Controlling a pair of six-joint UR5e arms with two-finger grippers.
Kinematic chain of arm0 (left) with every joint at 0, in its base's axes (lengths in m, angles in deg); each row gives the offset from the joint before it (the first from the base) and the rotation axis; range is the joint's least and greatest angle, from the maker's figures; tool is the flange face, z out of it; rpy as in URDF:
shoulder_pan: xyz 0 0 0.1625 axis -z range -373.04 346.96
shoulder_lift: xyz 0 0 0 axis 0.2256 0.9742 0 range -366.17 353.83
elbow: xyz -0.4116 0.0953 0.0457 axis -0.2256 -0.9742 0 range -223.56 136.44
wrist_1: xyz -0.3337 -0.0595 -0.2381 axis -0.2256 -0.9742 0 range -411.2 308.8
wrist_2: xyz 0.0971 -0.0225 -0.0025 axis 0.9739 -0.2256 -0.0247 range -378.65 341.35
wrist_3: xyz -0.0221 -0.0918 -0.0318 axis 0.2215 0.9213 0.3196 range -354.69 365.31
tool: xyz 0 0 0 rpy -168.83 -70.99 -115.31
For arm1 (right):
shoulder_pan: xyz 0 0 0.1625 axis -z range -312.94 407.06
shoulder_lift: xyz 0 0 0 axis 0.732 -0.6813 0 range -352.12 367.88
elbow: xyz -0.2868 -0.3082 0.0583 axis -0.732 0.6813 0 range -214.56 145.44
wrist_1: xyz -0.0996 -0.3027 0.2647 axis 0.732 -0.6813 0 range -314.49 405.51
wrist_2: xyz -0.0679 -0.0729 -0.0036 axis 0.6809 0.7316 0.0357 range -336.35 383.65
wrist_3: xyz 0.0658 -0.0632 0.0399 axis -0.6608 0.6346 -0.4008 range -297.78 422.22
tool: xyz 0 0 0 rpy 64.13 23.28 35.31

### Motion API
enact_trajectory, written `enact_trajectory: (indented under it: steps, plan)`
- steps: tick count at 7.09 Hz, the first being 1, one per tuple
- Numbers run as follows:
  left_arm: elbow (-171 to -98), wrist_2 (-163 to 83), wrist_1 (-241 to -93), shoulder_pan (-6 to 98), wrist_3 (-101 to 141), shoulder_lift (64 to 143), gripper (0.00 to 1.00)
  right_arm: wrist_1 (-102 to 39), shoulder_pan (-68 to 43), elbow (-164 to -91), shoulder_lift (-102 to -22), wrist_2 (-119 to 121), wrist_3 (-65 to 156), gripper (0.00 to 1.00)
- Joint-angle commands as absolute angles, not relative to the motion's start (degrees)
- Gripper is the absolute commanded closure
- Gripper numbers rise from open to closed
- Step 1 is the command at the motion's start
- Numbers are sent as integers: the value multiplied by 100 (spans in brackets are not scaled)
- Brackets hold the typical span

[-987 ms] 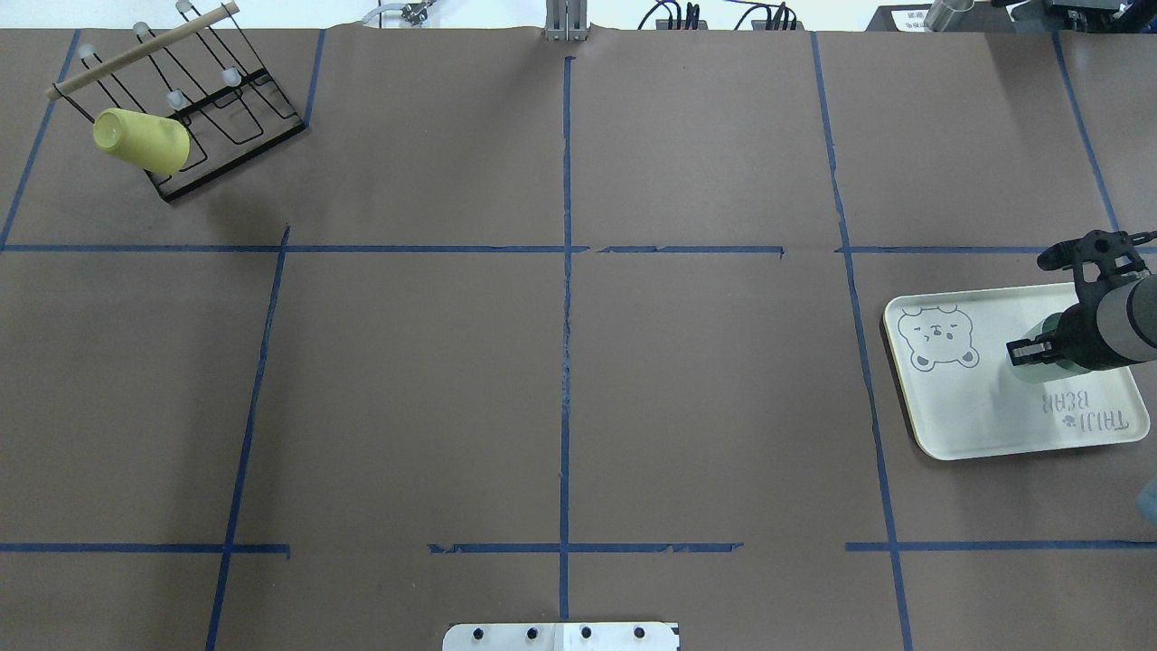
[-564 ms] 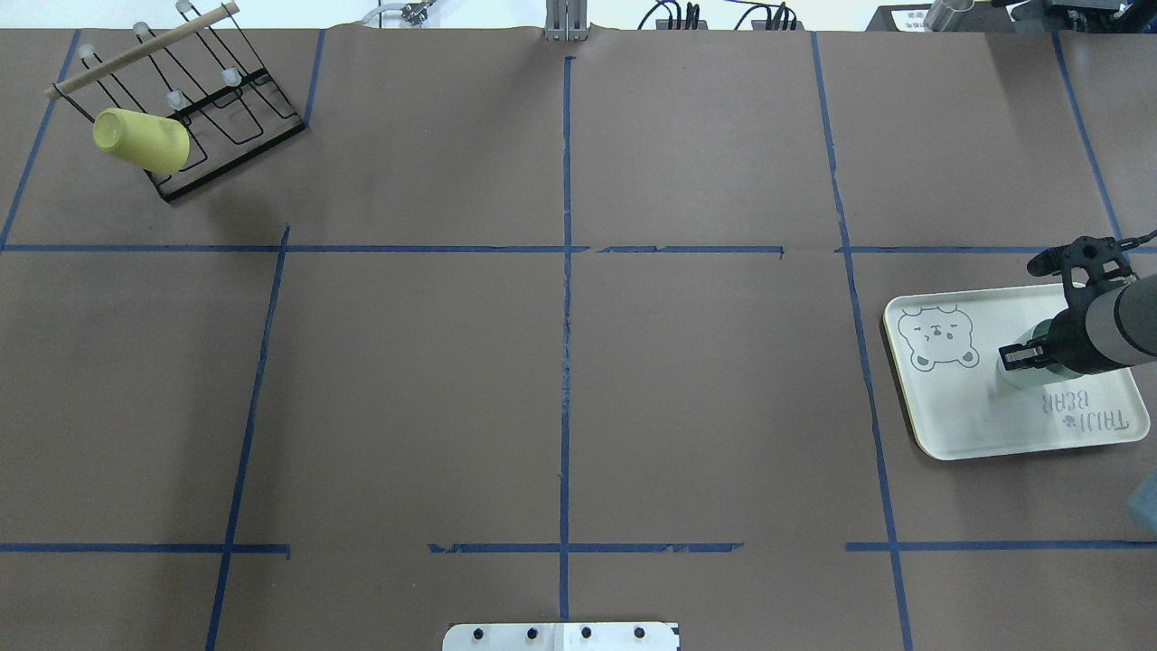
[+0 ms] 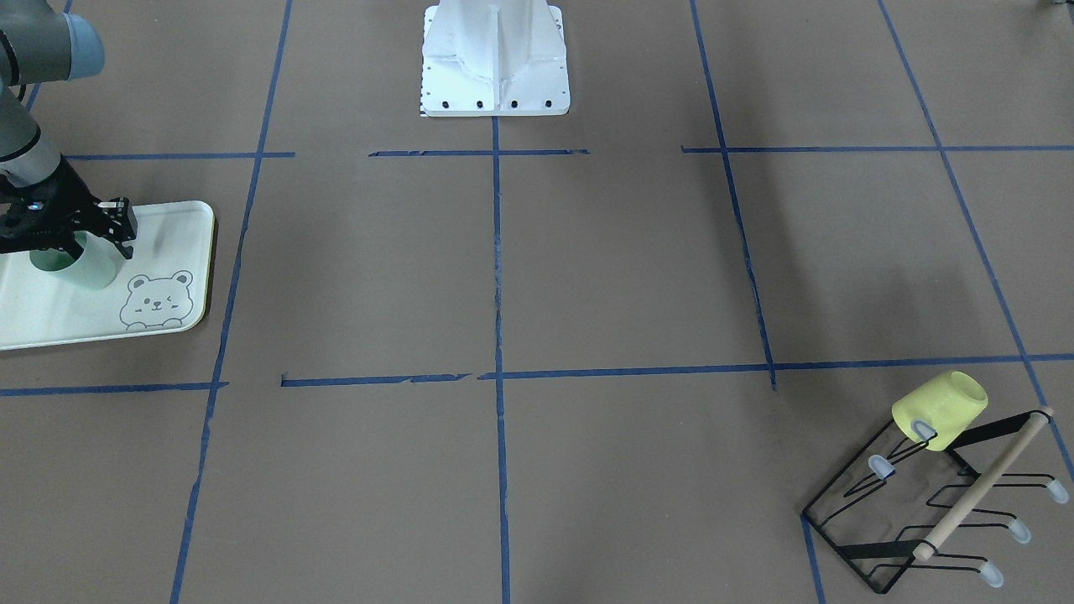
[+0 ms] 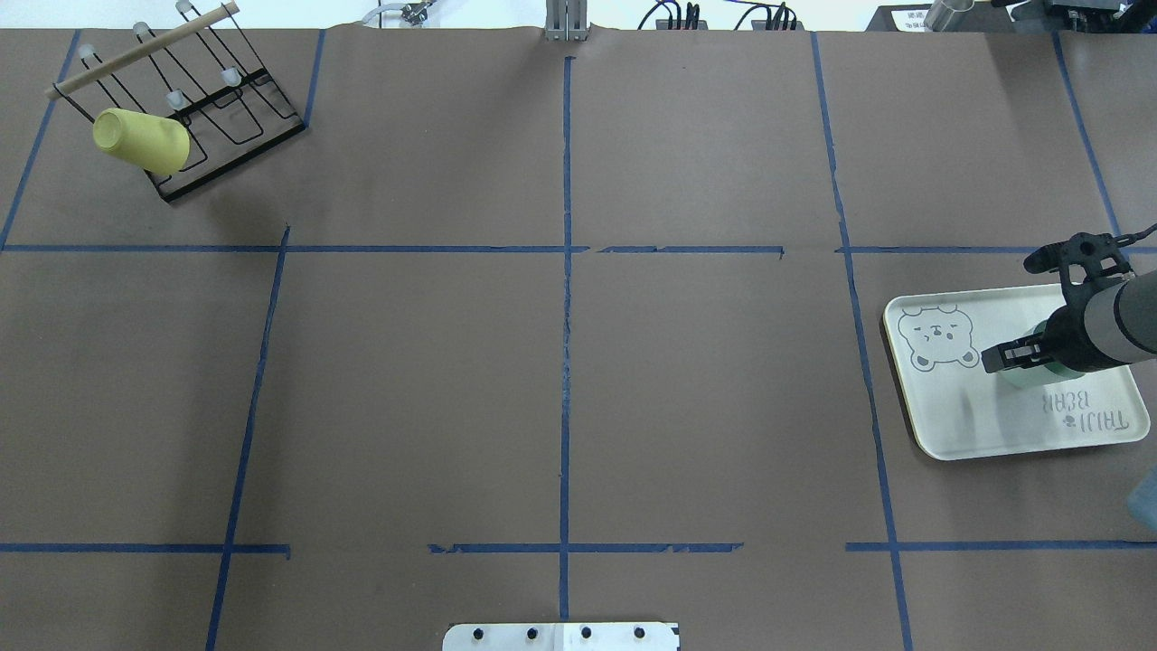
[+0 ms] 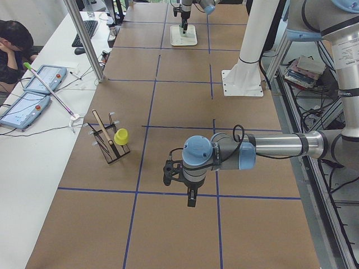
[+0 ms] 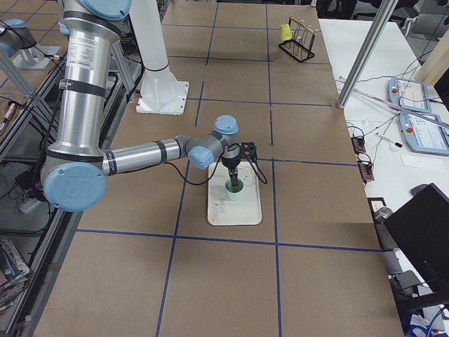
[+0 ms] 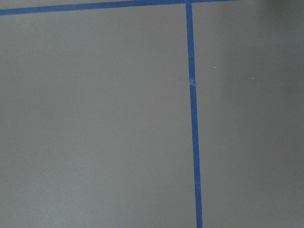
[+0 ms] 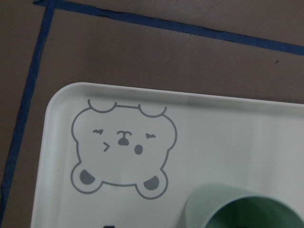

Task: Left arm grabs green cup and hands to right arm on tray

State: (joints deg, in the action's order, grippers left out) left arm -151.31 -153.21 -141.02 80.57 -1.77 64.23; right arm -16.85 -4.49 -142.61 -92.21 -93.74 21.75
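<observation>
my left pincer (image 5: 191, 200) hangs high over bare brown table (image 4: 407, 380), well apart from everything in this job. its wrist camera shows only paper and blue tape (image 4: 567, 362). only the side view catches it, so i cannot tell whether its jaws are apart or together. i see nothing green at it, so i judge its share of the work is over.

in the table's far left corner stands the wire rack (image 4: 230, 155), with a wooden stick (image 4: 145, 50) laid across its prongs. the yellow cup (image 4: 145, 140) is slipped mouth-first over one prong, tilted, as a cup hung up to dry. it has no part in this task.

far to the right lies the tray (image 4: 958, 416), flat inside its taped square. the green cup (image 3: 84, 273) stands upright on it, mouth up, just beside the bear drawing (image 8: 123, 147). my right pincer (image 3: 67, 239) points straight down at the cup's rim. its jaws look spread, one finger outside the cup's wall, and i cannot see them squeezing. i judge this to be the letting go, since the cup rests on its own base. a straight lift should clear it, but a finger catching the rim could tip so light a cup.

the only writing is the lettering (image 4: 1094, 411) on the tray, which reads "taiji bear". neither cup carries any mark.
</observation>
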Motion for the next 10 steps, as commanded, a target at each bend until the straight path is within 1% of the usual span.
enact_trajectory:
  steps: [1,3,4,6,7,8,10]
  plan:
    - [-15131,-15321,-14102,8056,-172,6423,0,-1759,-1381,-14337,-9415,-10305,3044,0]
    - [-15131,-15321,-14102,8056,-172,6423,0,-2467,-2338,-14337,-9591,-10511,4682,0]
    - [-15140,-15321,-14111,8056,-180,6423,0,-3202,-3039,-14381,-9609,-10529,5902,0]
    - [-15131,-15329,-14120,8056,-189,6423,0,-4680,-3886,-14583,-9592,-10529,7280,0]
    - [-15131,-15321,-14102,8056,-181,6423,0,-4773,-3907,-14514,-9749,-10529,7207,0]
    - [-15131,-15321,-14094,8056,-181,6414,0,-4739,-3908,-14400,-9750,-10668,6971,0]
    - [-15122,-15321,-14085,8056,-181,6414,0,-4713,-3908,-14434,-9733,-10801,6810,0]
